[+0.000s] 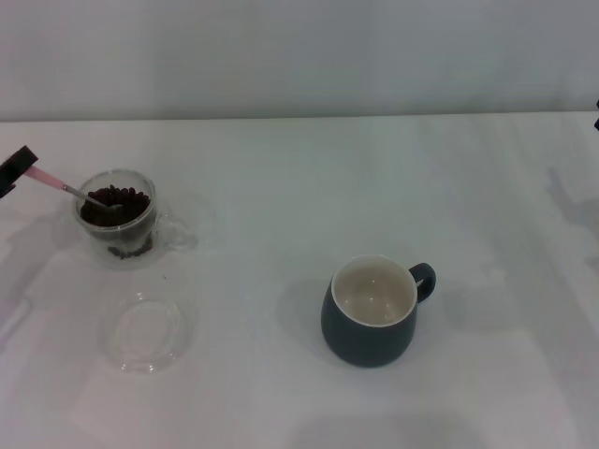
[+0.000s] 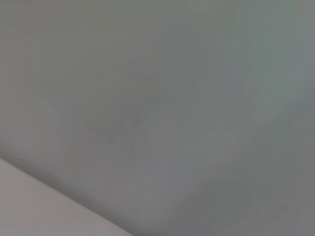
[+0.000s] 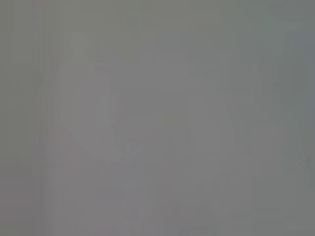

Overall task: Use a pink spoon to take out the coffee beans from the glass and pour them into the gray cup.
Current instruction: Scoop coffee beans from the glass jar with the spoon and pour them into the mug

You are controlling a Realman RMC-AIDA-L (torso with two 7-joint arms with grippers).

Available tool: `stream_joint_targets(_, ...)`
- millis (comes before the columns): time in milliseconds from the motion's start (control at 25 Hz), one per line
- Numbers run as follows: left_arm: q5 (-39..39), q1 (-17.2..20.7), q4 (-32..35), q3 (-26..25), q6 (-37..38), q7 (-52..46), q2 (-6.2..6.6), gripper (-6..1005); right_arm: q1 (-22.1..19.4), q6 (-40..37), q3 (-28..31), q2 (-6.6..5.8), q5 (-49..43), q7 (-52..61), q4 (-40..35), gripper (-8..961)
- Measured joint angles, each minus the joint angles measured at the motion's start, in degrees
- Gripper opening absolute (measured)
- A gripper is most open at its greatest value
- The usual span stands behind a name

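The glass [image 1: 118, 224] stands at the left of the white table, holding a heap of coffee beans [image 1: 116, 202]. The pink spoon [image 1: 58, 183] slants down into it, its metal bowl among the beans and its pink handle pointing out to the left. My left gripper [image 1: 15, 169] shows as a black tip at the left edge, shut on the end of that handle. Right of centre is the gray cup [image 1: 371, 312], its off-white inside bare and its handle to the right. The right wrist view shows only blank grey, the left one grey with a paler corner beyond a slanting edge.
A flat clear glass dish [image 1: 147, 331] lies in front of the glass. A dark sliver of my right gripper [image 1: 596, 114] shows at the far right edge, well away from the work. The table's back edge meets a pale wall.
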Motion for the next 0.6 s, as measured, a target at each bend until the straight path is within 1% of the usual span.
stream_joint_targets(360,-0.11,0.41,-0.10,-0.02,-1.06,-6.30,-0.49,137,-0.52,-0.30,0.00,0.00,0.68,0.00,0.24,876)
stream_joint_targets(600,-3.22,1.67,-0.30,-0.09,-1.03,-7.72,-0.88,137,-0.51,-0.32,0.00,-0.01,0.71,0.01,0.24,876)
